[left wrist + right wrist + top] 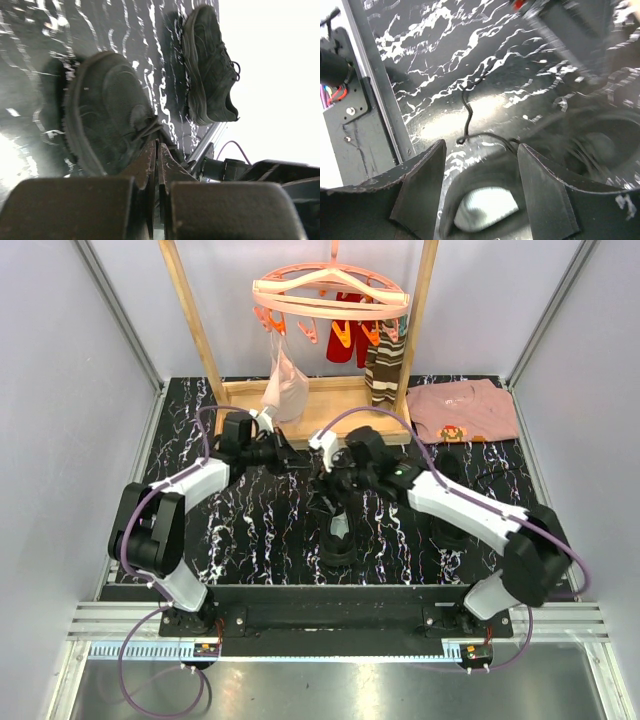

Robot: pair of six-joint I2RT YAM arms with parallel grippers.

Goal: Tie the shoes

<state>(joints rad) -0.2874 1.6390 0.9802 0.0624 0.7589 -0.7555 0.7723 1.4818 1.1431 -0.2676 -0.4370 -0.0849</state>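
Note:
One black shoe (pixel 338 535) stands at the table's middle, its heel towards the near edge. In the left wrist view this shoe (pixel 107 115) fills the left half and its thin lace (pixel 145 127) runs up to my left gripper (pixel 156 142), which is shut on it. The left gripper (pixel 295 458) sits just behind the shoe. My right gripper (pixel 480 150) stands open over the shoe's mouth, where the pale insole (pixel 485 207) shows. A loose lace (pixel 466 112) trails onto the table. The second shoe (pixel 207 65) lies farther right, partly under the right arm (pixel 450 530).
A wooden rack base (pixel 300 410) stands at the back, with a pink peg hanger (pixel 330 295) holding socks and a pale garment. A pink folded shirt (pixel 465 410) lies at the back right. The two arms nearly touch above the middle shoe.

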